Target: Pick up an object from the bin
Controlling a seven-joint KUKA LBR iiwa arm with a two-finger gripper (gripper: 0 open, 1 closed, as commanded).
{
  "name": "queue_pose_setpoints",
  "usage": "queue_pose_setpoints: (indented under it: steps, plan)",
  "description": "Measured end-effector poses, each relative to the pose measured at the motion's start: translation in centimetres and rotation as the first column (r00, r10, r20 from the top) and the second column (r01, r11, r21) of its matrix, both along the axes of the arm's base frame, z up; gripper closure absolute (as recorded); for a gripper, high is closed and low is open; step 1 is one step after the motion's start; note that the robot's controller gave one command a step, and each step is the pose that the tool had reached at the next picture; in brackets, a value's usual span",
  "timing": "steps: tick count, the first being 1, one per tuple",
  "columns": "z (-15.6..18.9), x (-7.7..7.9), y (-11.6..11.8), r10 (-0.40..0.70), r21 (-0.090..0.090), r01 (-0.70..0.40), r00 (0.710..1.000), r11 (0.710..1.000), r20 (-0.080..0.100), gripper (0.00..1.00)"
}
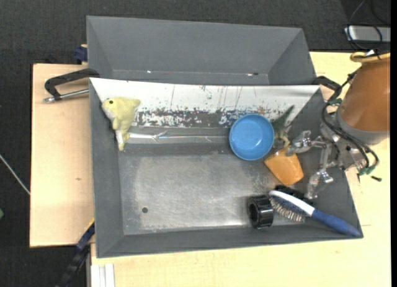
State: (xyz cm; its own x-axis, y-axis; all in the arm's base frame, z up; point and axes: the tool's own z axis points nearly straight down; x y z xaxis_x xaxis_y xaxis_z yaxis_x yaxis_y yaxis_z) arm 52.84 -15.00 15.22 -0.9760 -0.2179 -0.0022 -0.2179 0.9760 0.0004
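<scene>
Down at the near wall of the bin [186,186], a brush [307,209] with white bristles and a blue handle lies slantwise in the right-hand corner. Its bristle end is right up against a short black cylinder [260,212].

A little further in sits an orange lump [284,168], and here is the action. The claw [311,160] hangs low at the bin's right side, and its two metal fingers look spread wide with nothing between them. The orange lump is just beside the fingertips, towards the middle of the bin, not yet framed by them.

Beyond that, a round blue bowl [251,137] rests against the far slope, near the orange lump. Far off in the left corner a yellow soft toy [121,116] lies well apart from everything.

The step in hand reads as the approach: no grasp made, nothing lifted. The orange lump is the likeliest target. The next move calls for a small shift towards it so the fingers straddle it, then a close. The brush lies near on the near side, so the near finger needs to stay clear of the bristles.
</scene>
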Motion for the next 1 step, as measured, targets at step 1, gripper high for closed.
queue_pose_setpoints:
  steps: [1]
  plan:
    - [-2.24,0.70,0.41,-0.029,-0.007,0.029,0.999,1.000,0.029,0.00]
